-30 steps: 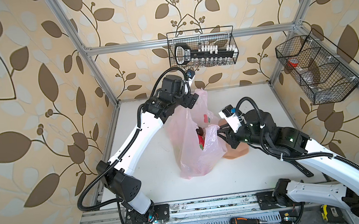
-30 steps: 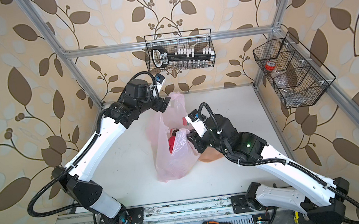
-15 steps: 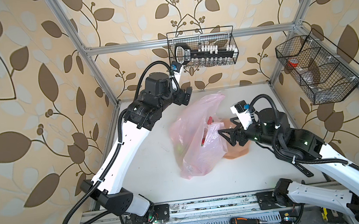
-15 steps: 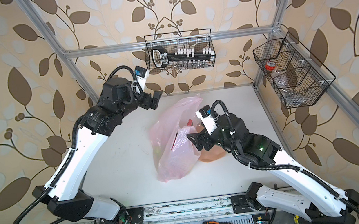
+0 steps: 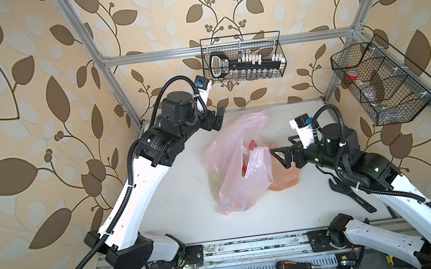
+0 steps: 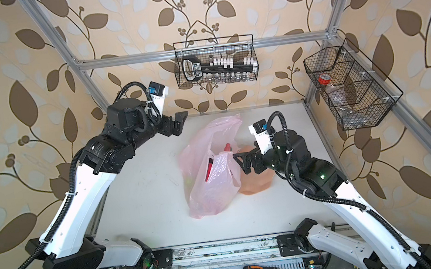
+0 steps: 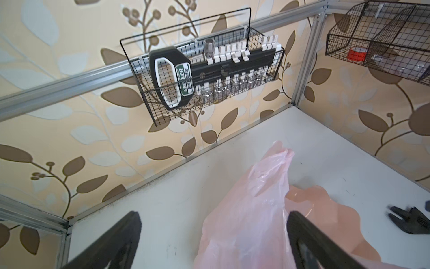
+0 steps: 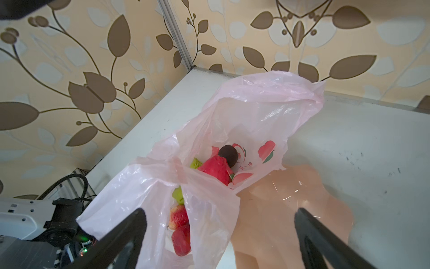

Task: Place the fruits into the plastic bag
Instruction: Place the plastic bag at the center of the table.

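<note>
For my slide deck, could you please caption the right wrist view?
Toy fruits lie inside the open pink plastic bag, partly overlapping a peach plate.

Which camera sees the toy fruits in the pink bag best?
The right wrist view: it looks into the open plastic bag, showing strawberries, the dragon fruit and a dark brown fruit. Both top views show only small red and green smudges. The left wrist view shows just the bag's outside, no fruit.
</note>
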Tool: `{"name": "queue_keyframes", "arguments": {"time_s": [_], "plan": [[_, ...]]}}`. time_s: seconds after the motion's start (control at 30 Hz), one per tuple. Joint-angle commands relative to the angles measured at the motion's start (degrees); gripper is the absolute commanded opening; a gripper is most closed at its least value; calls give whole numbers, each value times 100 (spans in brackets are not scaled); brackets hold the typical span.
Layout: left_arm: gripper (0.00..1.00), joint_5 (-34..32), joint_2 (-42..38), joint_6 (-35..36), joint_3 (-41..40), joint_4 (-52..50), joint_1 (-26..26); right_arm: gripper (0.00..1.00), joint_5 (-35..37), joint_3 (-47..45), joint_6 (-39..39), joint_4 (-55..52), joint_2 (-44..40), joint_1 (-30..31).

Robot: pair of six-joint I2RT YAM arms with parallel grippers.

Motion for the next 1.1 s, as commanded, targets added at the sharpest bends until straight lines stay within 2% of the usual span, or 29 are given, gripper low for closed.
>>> {"name": "queue_keyframes", "arguments": {"time_s": [0.0, 0.17, 0.4, 0.57, 0.77, 0.87, 1.07], "plan": [[99, 429, 81, -390, 372, -652, 47, 100, -682, 186, 137, -124, -58, -280], [99, 331, 270, -946, 650, -1408, 50, 100, -1002, 177, 167, -203, -188, -797], [99, 88, -217, -1347, -401, -1078, 197, 100, -916, 135, 86, -641, -250, -1886], [99, 586, -261, -1582, -574, -1027, 353, 100, -1628, 75, 219, -614, -142, -2533], [99, 1352, 281, -2143, -129, -1456, 349, 100, -2833, -79, 645, -111, 61, -2511], [99, 1830, 859, -2436, 259, -1748, 323, 100, -2945, -97, 701, -41, 192, -2239], [99, 1740, 1419, -2519, 759, -2204, 98, 100, -2718, 29, 1010, 229, 384, -1332]]}}
